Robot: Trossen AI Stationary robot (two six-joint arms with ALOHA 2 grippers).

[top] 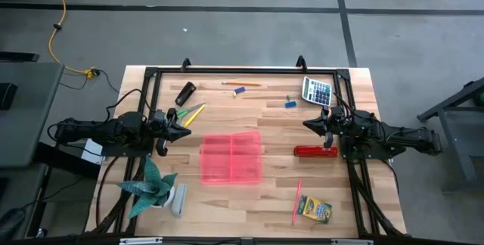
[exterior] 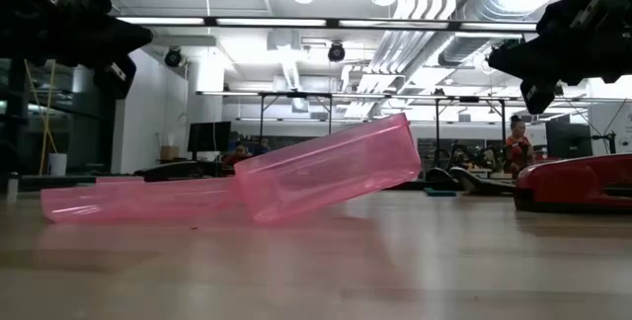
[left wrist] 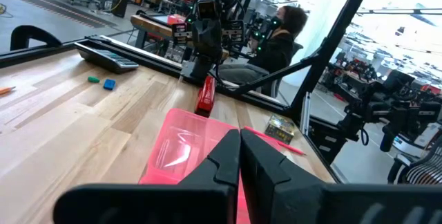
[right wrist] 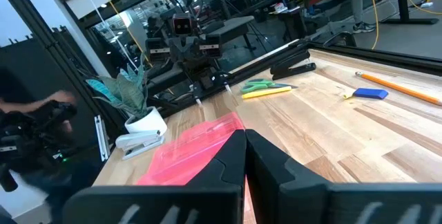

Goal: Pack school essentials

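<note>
A pink case (top: 231,156) lies open in the middle of the table (top: 249,207), one half flat and the other tilted up, so it seems set to receive the items; nothing shows inside it yet. The supplies are scattered around it. Green scissors (top: 180,113) and a yellow pencil (top: 193,113) lie near the left gripper (top: 184,126). An orange pencil (top: 240,84) and a blue eraser (top: 240,91) lie along the far edge, with a green eraser (top: 288,97) and another blue one (top: 290,104) beside the calculator (top: 318,91). A red stapler (top: 315,151) sits right of the case, just under the right gripper (top: 308,124). A pink pen (top: 296,200) and the crayon box (top: 314,209) lie at the near right. A black stapler (top: 185,93), a white stapler (top: 178,198) and a plant (top: 153,187) stand at the left.

Both arms hover on either side of the case, grippers pointing inward at each other above the wood. In each wrist view the fingers are pressed together with nothing between them. This looks like a start posture: packing has not begun. The left arm is best placed for the scissors and pencil, the right for the erasers, stapler or crayons. Thin pencils lying flat on wood would likely be the fiddly picks.
</note>
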